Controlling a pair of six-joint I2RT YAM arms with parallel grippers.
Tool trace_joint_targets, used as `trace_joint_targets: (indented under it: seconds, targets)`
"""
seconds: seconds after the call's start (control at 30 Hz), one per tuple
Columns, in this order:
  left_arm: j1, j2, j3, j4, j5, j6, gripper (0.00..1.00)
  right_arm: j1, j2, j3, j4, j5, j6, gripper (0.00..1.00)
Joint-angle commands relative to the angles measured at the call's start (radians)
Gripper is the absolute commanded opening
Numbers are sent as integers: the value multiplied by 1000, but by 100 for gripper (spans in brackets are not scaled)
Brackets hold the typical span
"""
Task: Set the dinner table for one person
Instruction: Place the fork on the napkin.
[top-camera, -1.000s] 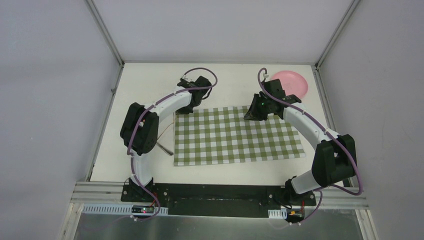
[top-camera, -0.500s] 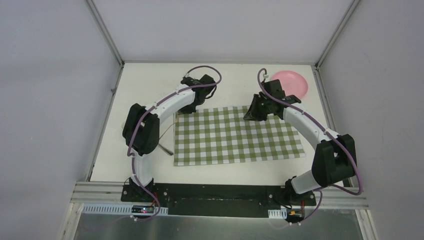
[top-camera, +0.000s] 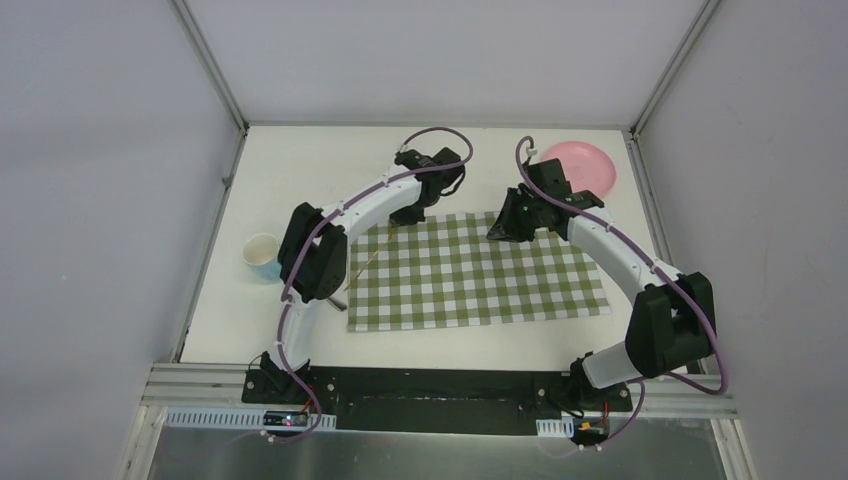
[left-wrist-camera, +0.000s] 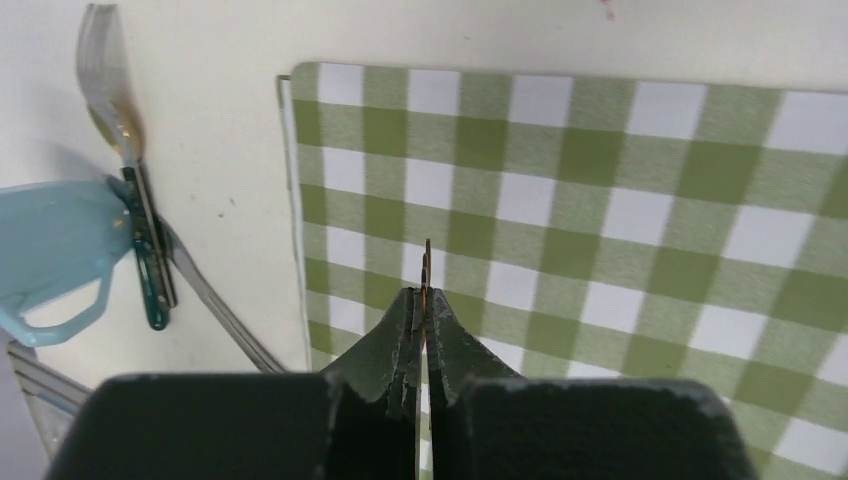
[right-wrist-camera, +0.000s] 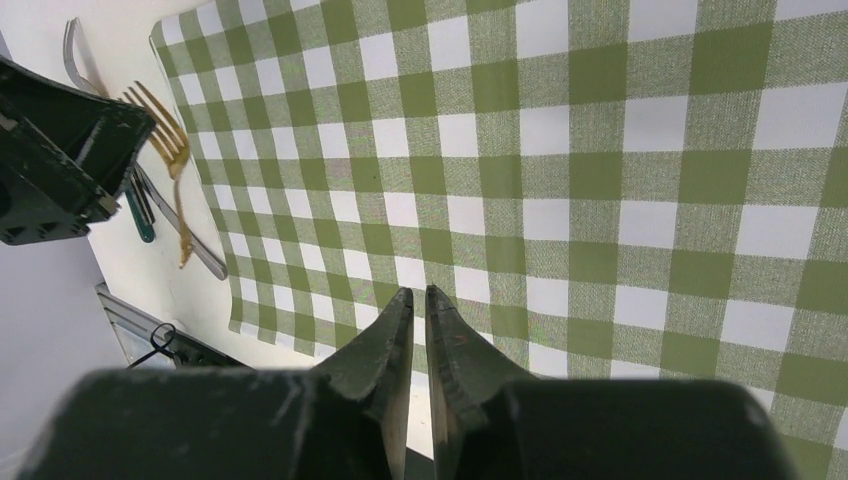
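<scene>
The left jaws are clamping shut on a gold fork (right-wrist-camera: 181, 215), pinching it edge-on above the left part of the checked cloth (top-camera: 470, 275). The right jaws are hovering over the cloth's far edge, almost closed and holding nothing. The white counter (top-camera: 300, 170) is lying beneath everything. It is rigid and fixed, a surface for setting things on, not for grasping. The fork is looking light, stiff and slippery, so a pinch across its flat handle is probably serving best.
</scene>
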Motion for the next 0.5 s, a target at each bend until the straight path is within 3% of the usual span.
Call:
trace_joint_targets:
  seconds: [0.0, 0.47]
  targets:
    - [-25, 26, 82, -17, 73, -69, 0, 2, -42, 10, 3, -2, -23, 12]
    - [34, 167, 192, 20, 255, -237, 0, -17, -40, 4, -23, 7, -48, 12]
